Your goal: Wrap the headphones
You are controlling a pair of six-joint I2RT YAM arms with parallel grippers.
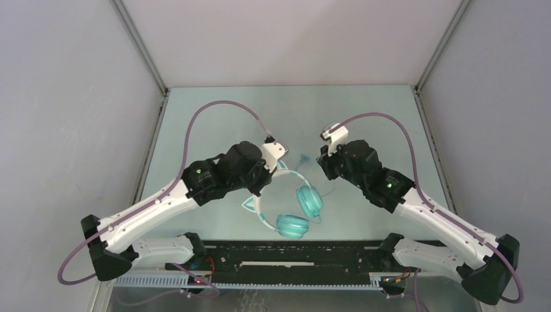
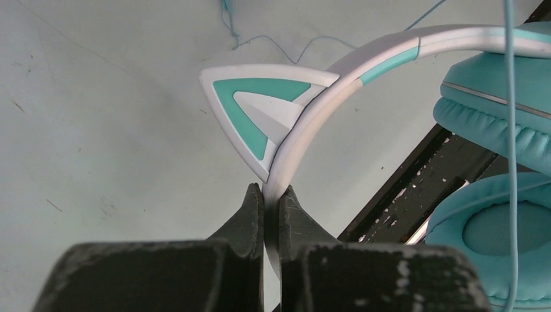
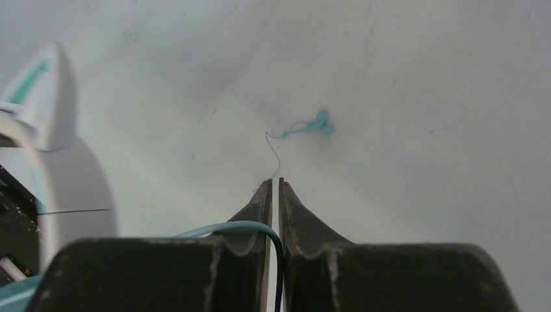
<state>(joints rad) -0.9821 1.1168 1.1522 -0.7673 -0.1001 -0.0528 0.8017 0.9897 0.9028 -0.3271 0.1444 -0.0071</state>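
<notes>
Left wrist view: left gripper (image 2: 269, 195) is seen nearly closed, headband (image 2: 312, 117) pinched between the fingertips just below a cat ear (image 2: 260, 107). Ear cups (image 2: 474, 117) are seen to the right, with cable (image 2: 510, 78) draped across them. Top external: headphones (image 1: 309, 200) are located between the arms, towards the near edge of the table (image 1: 221, 123); both grips are hidden there by the wrists. Right wrist view: right gripper (image 3: 274, 188) is closed to a slit on the cable, which is looped over one finger. The tangled end (image 3: 317, 123) is seen on the table ahead.
</notes>
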